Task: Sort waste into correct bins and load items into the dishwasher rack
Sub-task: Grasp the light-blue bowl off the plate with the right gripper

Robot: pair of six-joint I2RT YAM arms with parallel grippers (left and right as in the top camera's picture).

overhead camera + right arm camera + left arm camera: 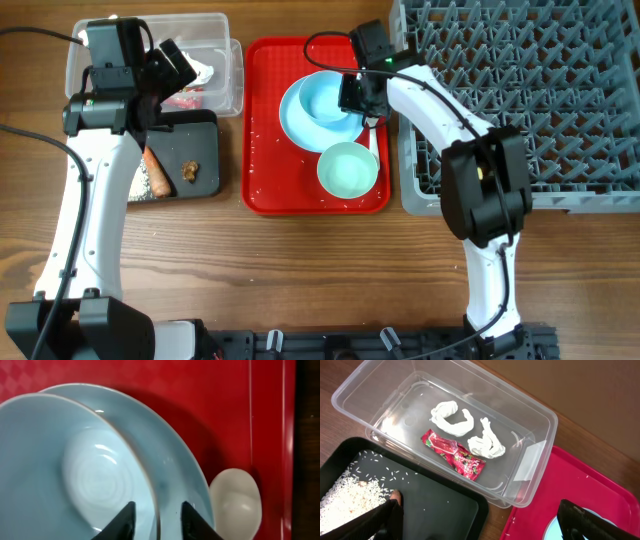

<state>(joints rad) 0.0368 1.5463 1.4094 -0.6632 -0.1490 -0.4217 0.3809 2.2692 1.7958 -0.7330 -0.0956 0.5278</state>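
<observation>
On the red tray, a pale blue bowl (325, 98) (75, 475) rests on the pale blue plate (300, 120) (170, 460). My right gripper (362, 98) (157, 506) straddles that bowl's rim, one finger inside and one outside, with a small gap on each side. A white spoon (235, 497) lies just beside the plate. A second bowl (348, 168) stands nearer the tray's front. My left gripper (172, 68) (482, 527) hangs wide open and empty above the black tray's corner, near the clear tub (215, 40) (370, 385). In the tub lie a red wrapper (452, 455) and crumpled white paper (452, 415).
The black tray (205, 150) (435, 505) holds rice (350, 495), an orange stick (157, 172) and a brown lump (190, 172). The grey dishwasher rack (520, 90) fills the right side, right against the red tray (265, 190) (600, 485).
</observation>
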